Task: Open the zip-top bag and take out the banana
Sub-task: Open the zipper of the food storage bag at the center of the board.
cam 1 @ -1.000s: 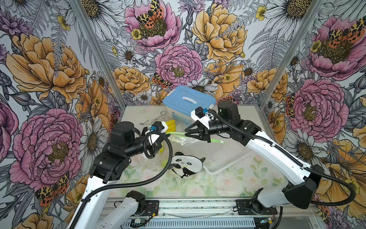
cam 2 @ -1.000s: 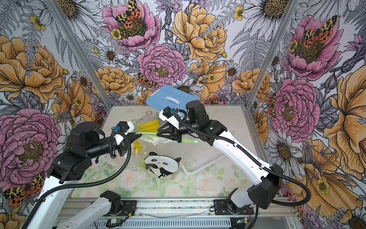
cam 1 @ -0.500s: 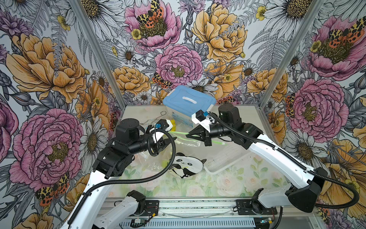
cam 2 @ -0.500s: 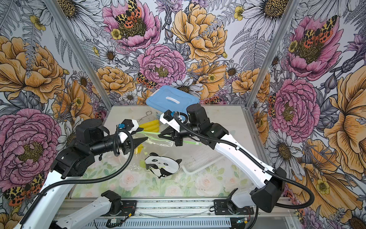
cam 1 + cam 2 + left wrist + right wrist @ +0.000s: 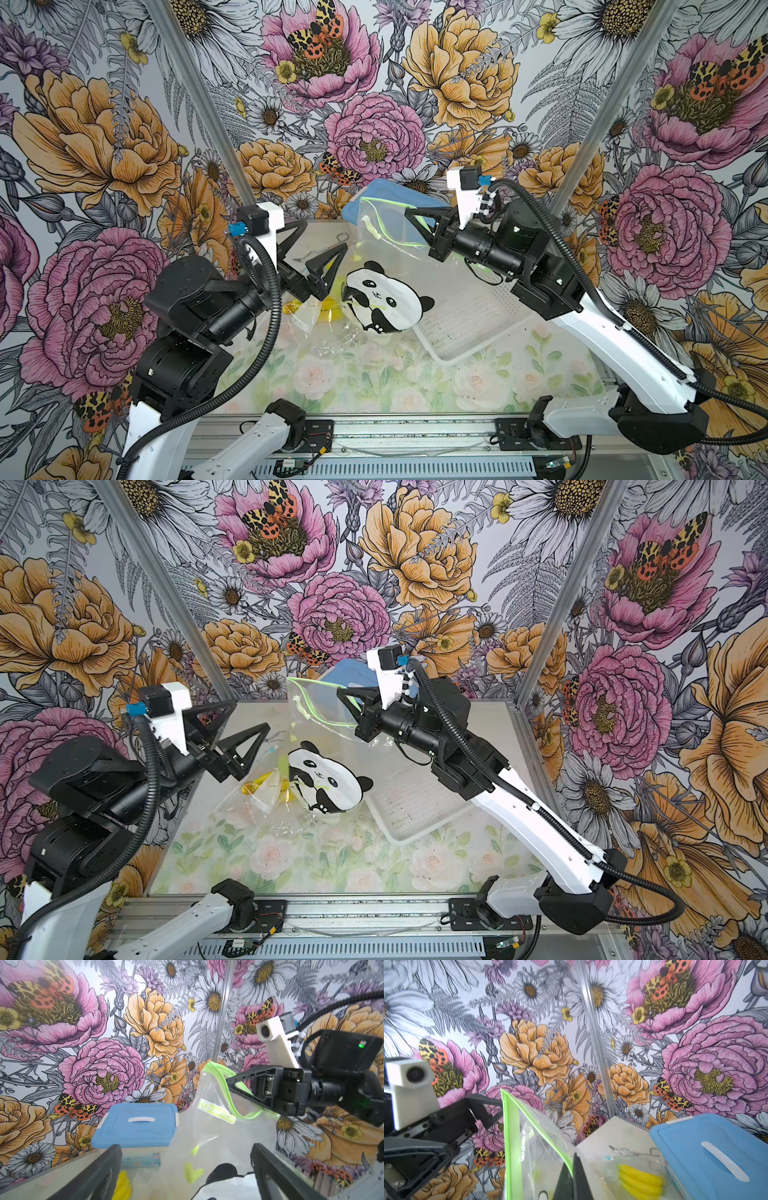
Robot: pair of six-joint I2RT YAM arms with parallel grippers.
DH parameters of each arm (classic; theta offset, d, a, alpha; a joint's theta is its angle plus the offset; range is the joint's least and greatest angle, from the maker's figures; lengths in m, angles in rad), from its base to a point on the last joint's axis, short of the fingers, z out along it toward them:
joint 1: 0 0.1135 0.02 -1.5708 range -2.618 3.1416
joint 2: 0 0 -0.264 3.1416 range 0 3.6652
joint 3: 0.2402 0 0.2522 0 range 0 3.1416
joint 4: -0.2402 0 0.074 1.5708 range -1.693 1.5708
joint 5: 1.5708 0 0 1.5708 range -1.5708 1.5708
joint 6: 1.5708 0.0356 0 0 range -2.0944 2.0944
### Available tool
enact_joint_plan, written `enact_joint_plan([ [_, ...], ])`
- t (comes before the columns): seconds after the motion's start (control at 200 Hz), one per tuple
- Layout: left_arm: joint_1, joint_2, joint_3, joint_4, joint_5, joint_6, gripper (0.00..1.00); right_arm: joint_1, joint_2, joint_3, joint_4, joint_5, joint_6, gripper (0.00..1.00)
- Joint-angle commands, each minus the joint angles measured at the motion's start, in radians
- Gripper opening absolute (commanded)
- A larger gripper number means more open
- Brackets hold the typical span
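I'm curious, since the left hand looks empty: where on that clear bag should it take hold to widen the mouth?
Probably the free green lip of the bag, opposite the strip the right hand pinches. Held up, the mouth gapes and that lip stands as a thin edge nearest the open left hand, so approach from the left arm's side, closing across it.

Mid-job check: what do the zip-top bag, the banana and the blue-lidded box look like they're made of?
The zip-top bag: thin clear plastic film, glossy, creased and see-through, with a green zip strip. The banana: probably moulded plastic, a toy; uniform bright yellow and smooth. The blue-lidded box: rigid plastic, matte blue lid, body seemingly translucent.
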Motion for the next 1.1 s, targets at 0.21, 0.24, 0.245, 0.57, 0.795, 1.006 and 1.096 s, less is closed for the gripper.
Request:
enact_joint_plan([
  [0.21,-0.121,0.245,0.183,0.009,-0.035,-0.511,0.99,0.210,0.154,0.234,0.087,0.409,-0.037,0.00],
  [0.24,-0.139,0.255,0.197,0.010,-0.049,-0.518,0.99,0.223,0.174,0.254,0.087,0.416,-0.047,0.00],
  [0.245,-0.143,0.257,0.199,0.010,-0.050,-0.518,0.99,0.225,0.177,0.258,0.087,0.419,-0.048,0.00],
  [0.57,-0.190,0.205,0.165,-0.123,-0.234,-0.568,0.90,0.285,0.291,0.310,0.087,0.460,0.001,0.00],
  [0.795,0.034,0.126,0.088,-0.200,-0.124,-0.586,0.90,0.312,0.270,0.184,0.088,0.501,0.178,0.00],
  [1.006,0.156,0.128,-0.034,-0.188,0.011,-0.586,0.90,0.319,0.163,-0.046,0.087,0.646,0.206,0.00],
  [1.096,0.153,0.136,-0.074,-0.154,0.029,-0.601,0.90,0.305,0.089,-0.149,0.088,0.726,0.169,0.00],
])
